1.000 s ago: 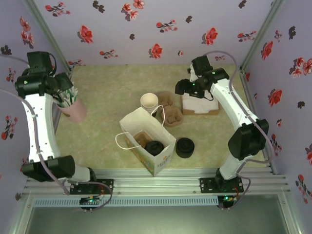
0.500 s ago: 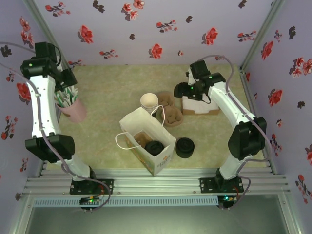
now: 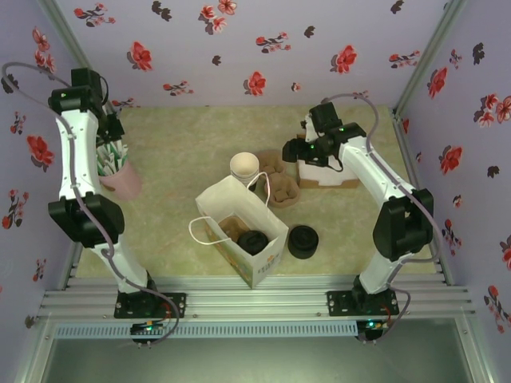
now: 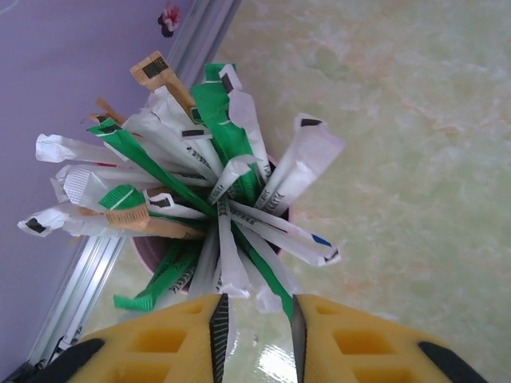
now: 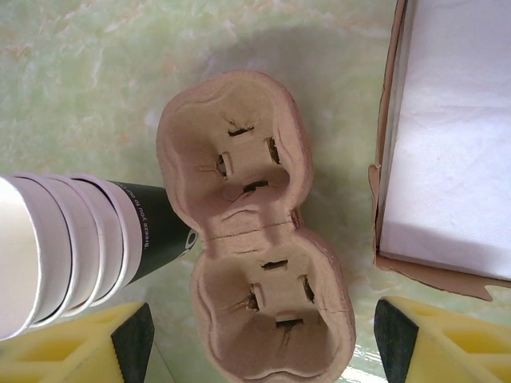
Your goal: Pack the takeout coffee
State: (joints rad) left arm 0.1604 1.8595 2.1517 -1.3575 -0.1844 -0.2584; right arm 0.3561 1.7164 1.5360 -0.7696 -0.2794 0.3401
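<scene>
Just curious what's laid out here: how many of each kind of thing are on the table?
Paper bag: 1
Lidded cup, inside bag: 1
Cup stack: 1
Lid stack: 1
Cup carrier: 1
Box: 1
Pink pot: 1
Total: 7

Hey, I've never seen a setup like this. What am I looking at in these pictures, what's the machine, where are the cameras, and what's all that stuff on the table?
Two robot arms are bolted to the near edge of a table. One picture looks down from above; the other two come from a camera on each wrist. The left end effector, open, hovers over a pink cup of packets. The right end effector, open wide, hovers over a cardboard cup carrier, next to a stack of paper cups and a cardboard box. A paper bag holds the lidded coffee; spare lids sit beside it. Nothing is held.
</scene>
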